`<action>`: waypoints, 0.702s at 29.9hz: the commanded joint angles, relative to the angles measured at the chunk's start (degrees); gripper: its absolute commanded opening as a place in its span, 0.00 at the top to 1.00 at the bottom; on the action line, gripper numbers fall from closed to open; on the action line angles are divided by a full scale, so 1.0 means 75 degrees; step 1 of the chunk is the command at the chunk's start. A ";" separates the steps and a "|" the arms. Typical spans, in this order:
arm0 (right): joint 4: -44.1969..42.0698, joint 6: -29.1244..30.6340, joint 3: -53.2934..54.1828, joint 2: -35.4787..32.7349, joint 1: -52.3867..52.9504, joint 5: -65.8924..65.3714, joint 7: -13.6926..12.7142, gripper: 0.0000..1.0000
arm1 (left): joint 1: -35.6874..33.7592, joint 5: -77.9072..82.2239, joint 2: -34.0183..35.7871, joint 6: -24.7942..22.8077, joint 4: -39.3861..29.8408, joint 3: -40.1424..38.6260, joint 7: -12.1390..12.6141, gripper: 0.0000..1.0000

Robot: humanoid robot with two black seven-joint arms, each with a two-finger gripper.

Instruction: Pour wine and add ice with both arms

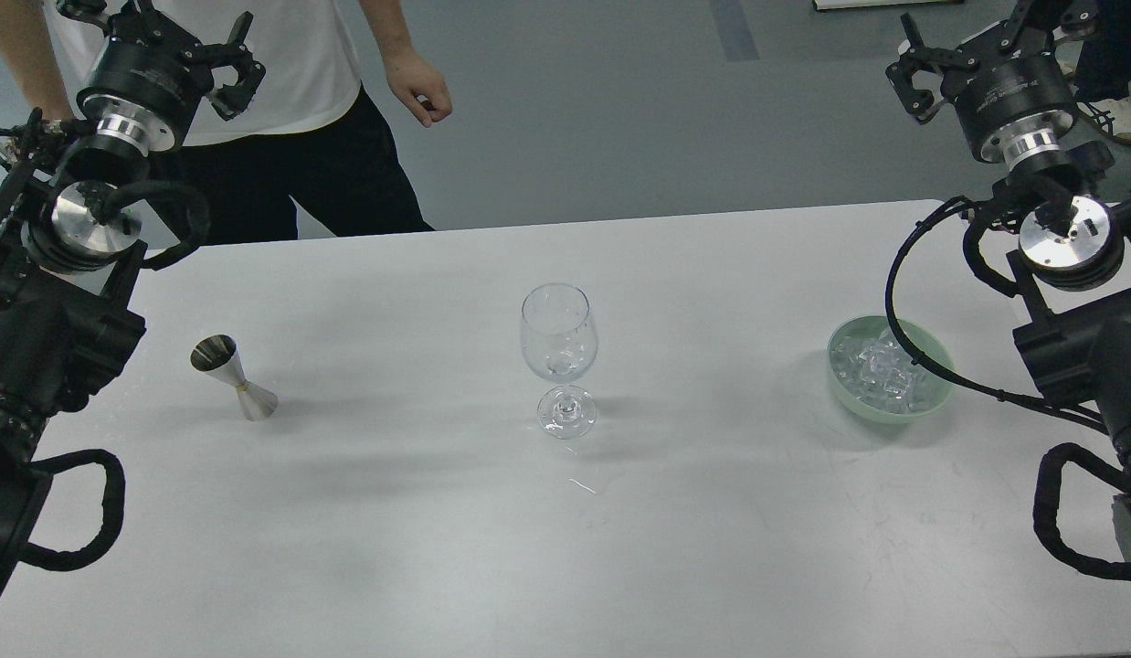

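Note:
A clear stemmed wine glass (558,356) stands upright at the middle of the white table (419,530) and looks empty. To its left a steel jigger (232,376) stands on the table; whether it holds wine cannot be seen. Right of the glass a pale green bowl (841,388) holds a heap of clear ice (883,369) cubes. My left gripper (229,66) hangs high at the far left, open and empty, well above and behind the jigger. High at the far right, my right gripper (914,68) is also open and empty, behind the bowl.
A person in a white shirt and black trousers (282,110) stands behind the table's far left edge, one hand hanging near the left gripper. A black cable of my right arm loops over the bowl's right rim. A small wet streak (582,484) lies in front of the glass.

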 commanded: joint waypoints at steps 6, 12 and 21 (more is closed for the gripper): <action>-0.0005 -0.0003 0.0001 0.0007 0.0082 0.0000 -0.0011 0.00 | -0.0033 0.0011 0.0028 0.0035 0.0024 0.0023 -0.0021 0.02; -0.0169 -0.0015 0.0001 0.0089 0.0094 0.0000 -0.0023 0.00 | 0.0096 -0.0001 0.0040 -0.0410 0.0059 0.0023 -0.0055 0.02; -0.0322 -0.0026 0.0001 0.0172 0.0328 0.0000 -0.0058 0.00 | 0.0073 0.0046 0.0040 -0.0457 0.0094 0.0011 -0.0056 0.02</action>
